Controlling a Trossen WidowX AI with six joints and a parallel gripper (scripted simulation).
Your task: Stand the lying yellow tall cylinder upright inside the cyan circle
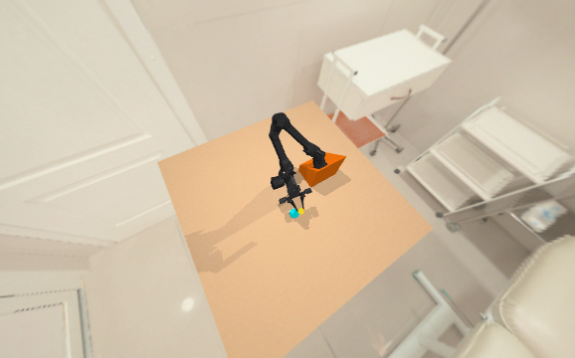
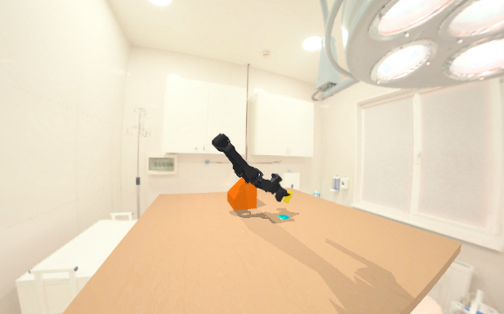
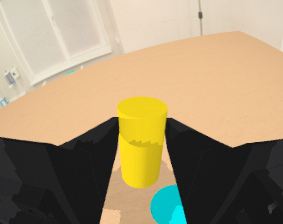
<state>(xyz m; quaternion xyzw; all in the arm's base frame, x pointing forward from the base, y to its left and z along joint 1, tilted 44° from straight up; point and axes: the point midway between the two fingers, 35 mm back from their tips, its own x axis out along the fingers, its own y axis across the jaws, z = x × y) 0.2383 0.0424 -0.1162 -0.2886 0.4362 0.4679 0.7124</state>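
The yellow cylinder [image 1: 301, 211] [image 2: 288, 197] [image 3: 141, 160] is held between the fingers of my gripper [image 3: 142, 123], which is shut on it. In the exterior view it is in the air above the table, nearly upright with a slight tilt. The cyan circle [image 1: 293, 214] [image 2: 283, 217] [image 3: 167, 205] lies flat on the table below the cylinder. In the wrist view the circle shows at the lower right of the cylinder's far end, partly hidden by the right finger.
An orange angular block [image 1: 323, 171] [image 2: 242, 197] stands on the wooden table [image 1: 287, 278] [image 2: 182, 257] by the arm's base. The arm's shadow falls across the table top and over the area around the circle.
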